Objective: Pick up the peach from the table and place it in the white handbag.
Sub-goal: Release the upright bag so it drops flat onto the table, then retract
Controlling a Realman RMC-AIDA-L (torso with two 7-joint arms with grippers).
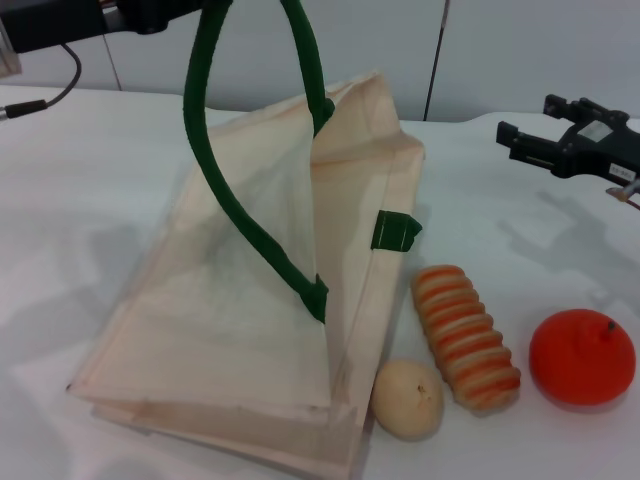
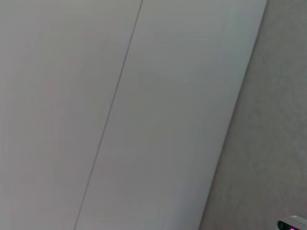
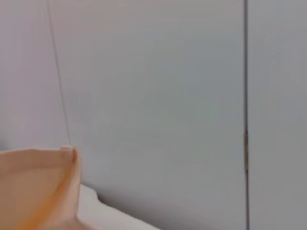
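Evidently the white handbag (image 1: pixel 240 300) is propped open so fruit can drop in: its green handle (image 1: pixel 215 170) rises to the left pincer (image 1: pixel 150 12), though whether that pincer grips it I cannot tell. The right pincer (image 1: pixel 525 117) hovers wide and empty, off to the bag's right. No peach shows; it may be inside. A beige ball (image 1: pixel 407 398), striped roll (image 1: pixel 466 338) and orange fruit (image 1: pixel 582 356) lie on the white tabletop (image 1: pixel 90 180), pale wall panels (image 1: pixel 500 50) behind

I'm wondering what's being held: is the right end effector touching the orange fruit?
Apart. The head view shows the right end effector open and raised farther back, with a wide stretch of bare table between it and the orange fruit.
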